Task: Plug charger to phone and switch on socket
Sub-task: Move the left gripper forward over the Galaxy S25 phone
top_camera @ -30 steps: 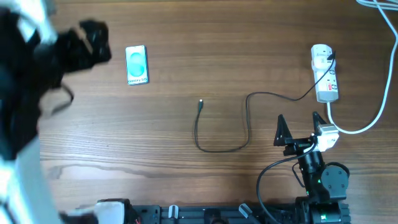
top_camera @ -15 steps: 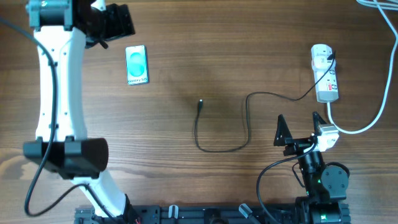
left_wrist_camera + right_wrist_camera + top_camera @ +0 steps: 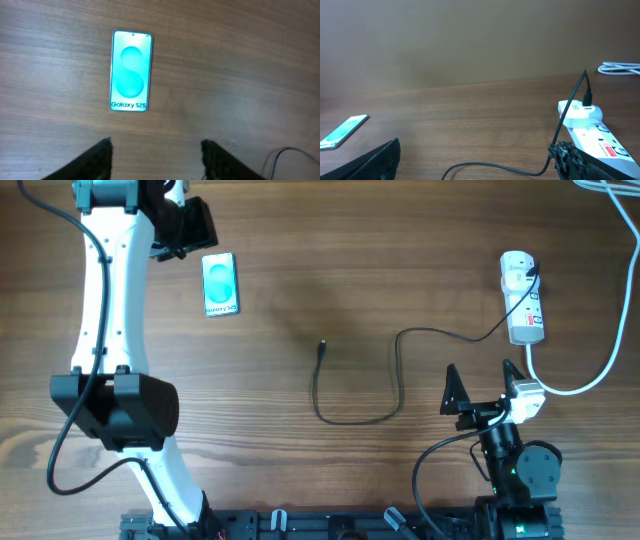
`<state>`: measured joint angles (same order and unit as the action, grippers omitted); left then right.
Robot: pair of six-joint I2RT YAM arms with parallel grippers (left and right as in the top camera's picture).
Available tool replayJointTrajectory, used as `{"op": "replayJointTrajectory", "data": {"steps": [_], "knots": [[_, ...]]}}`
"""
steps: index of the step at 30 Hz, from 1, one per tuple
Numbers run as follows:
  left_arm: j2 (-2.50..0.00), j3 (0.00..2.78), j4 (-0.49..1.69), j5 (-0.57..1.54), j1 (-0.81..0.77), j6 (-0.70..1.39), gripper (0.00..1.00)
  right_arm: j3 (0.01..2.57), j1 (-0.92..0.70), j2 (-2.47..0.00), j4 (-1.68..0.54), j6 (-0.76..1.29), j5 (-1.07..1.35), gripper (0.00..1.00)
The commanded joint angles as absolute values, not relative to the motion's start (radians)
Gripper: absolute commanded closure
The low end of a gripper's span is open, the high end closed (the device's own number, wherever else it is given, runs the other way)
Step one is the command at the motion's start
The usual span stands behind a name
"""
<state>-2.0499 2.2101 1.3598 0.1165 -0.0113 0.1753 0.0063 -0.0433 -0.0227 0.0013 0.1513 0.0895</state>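
The phone (image 3: 220,283) lies flat at the far left of the table, turquoise screen up; the left wrist view shows the phone (image 3: 130,70) ahead of my fingers. My left gripper (image 3: 190,228) hangs high just left of it, and the left gripper (image 3: 156,147) is open with only bare wood between its fingers. The charger (image 3: 360,415) loops across mid-table, its tip (image 3: 323,346) free and its other end plugged into the socket (image 3: 522,300) at the right. My right gripper (image 3: 482,387) rests open near the front, just left of the socket (image 3: 585,117), and the charger (image 3: 495,167) runs beyond the right gripper (image 3: 475,160) fingers untouched.
A thick white cord (image 3: 600,370) curves from the socket round the right edge of the table. The left arm's white links (image 3: 100,330) stretch over the table's left side. Wide bare wood separates phone and cable tip.
My left arm has swung in and moved right, still moving beside the phone, and its jaws have narrowed somewhat. The right arm, the charger and the phone have not moved.
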Motion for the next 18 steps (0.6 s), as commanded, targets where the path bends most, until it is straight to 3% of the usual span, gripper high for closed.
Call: {"op": "replayJointTrajectory", "data": {"steps": [1,3,4,18], "knots": [[-2.053,2.148,1.304,0.126,-0.015,0.172,0.32,0.005,-0.047,-0.024,0.006,0.133,0.102,0.00],[-2.054,2.115,1.261,0.118,-0.015,0.194,0.22,0.005,-0.047,-0.024,0.006,0.133,0.102,0.00],[-2.054,2.096,1.237,0.115,-0.015,0.213,0.01,0.005,-0.047,-0.024,0.006,0.133,0.101,0.00],[-2.059,1.723,0.810,0.123,-0.016,0.217,0.00,0.005,-0.047,-0.024,0.006,0.133,0.101,0.00]]}}
